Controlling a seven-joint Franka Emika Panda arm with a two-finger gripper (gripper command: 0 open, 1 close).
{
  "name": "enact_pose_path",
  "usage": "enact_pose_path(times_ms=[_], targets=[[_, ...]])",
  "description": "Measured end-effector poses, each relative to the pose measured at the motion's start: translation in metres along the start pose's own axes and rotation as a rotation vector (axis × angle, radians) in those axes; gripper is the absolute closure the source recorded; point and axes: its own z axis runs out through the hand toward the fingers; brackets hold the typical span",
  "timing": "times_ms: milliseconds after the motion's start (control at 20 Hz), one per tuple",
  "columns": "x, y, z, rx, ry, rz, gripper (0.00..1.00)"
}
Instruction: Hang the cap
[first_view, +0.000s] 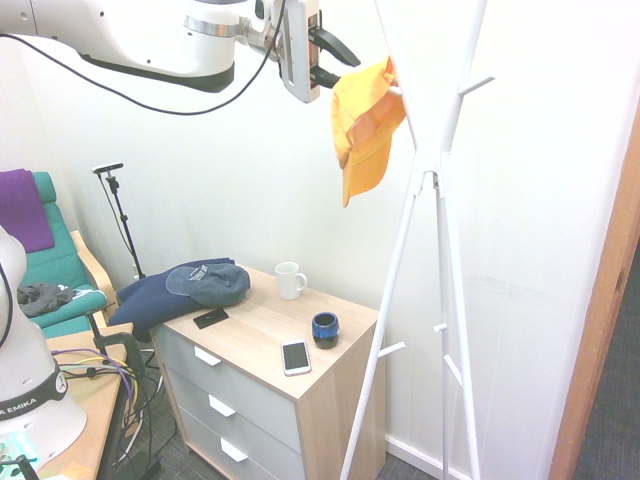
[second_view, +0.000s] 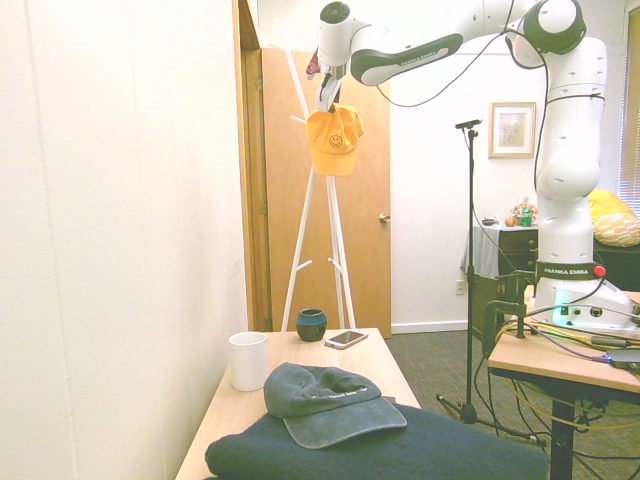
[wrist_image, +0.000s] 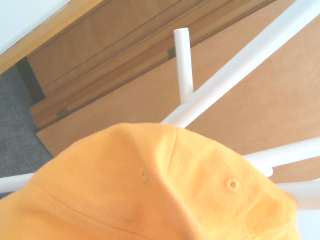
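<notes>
The orange-yellow cap hangs high on the white coat rack, its crown caught on an upper peg and its brim pointing down. The second exterior view shows the cap with a smiley face on the front, against the coat rack. My gripper sits just left of the cap's top edge, with its dark fingers apart, so it is open. From the other side the gripper is right above the cap. In the wrist view the cap's crown fills the lower half, with a white peg beyond it.
Below stands a wooden dresser bearing a white mug, a dark blue-grey cap on a folded navy garment, a phone, and a small blue pot. A brown door stands behind the rack.
</notes>
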Motion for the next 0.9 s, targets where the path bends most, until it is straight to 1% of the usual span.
enact_pose_path(times_ms=[500, 550, 650, 900], targets=[[-0.016, -0.001, 0.002, 0.002, -0.037, -0.012, 0.0], [-0.022, -0.001, 0.002, 0.012, -0.069, -0.008, 0.0], [-0.035, -0.001, -0.004, 0.06, -0.19, 0.002, 0.0], [-0.051, 0.008, -0.044, 0.212, -0.483, 0.003, 0.0]])
